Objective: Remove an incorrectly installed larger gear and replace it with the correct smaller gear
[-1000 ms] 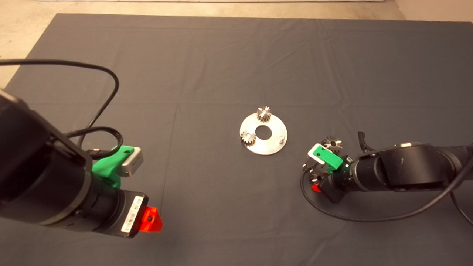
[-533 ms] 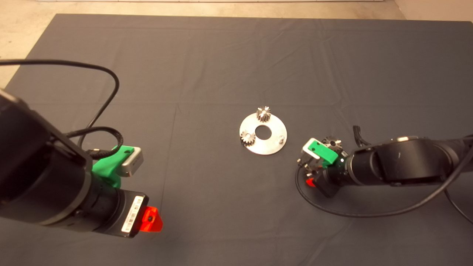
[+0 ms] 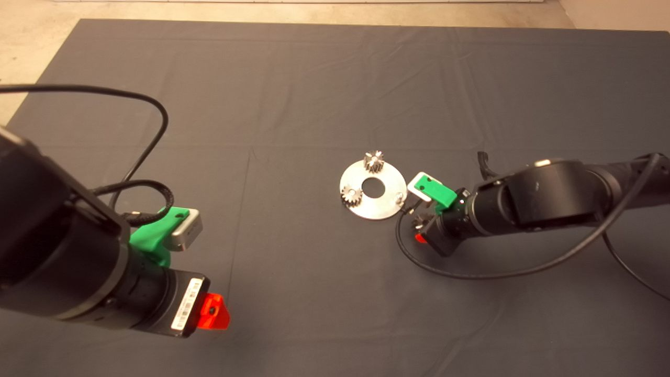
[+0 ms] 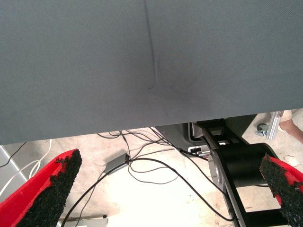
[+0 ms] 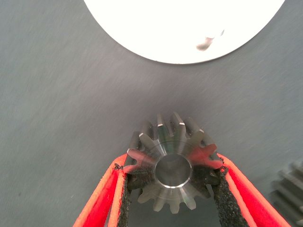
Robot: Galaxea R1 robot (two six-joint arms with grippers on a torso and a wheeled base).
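The right gripper (image 5: 170, 189) grasps the smaller gear (image 5: 173, 163), a steel gear with a round centre hole and a ring of short bright teeth; the black textured pads (image 5: 124, 189) of the two red fingers press against opposite sides of its tooth ring. The gear sits over the dark grey cloth mat (image 3: 293, 104) covering the bench, just beside the rim of the flat round polished steel plate (image 3: 384, 201). The plate has one round centre hole, one short pin (image 3: 399, 196) near the right gripper, and two small silver gears (image 3: 373, 161) (image 3: 352, 196) standing on its rim, well apart from each other. A toothed edge of another gear (image 5: 289, 189) shows beside the right fingers in the right wrist view. The left gripper (image 4: 165, 189) is parked at the mat's near left edge, its jaws released and spread wide over the floor and loose black cables (image 4: 156, 165).
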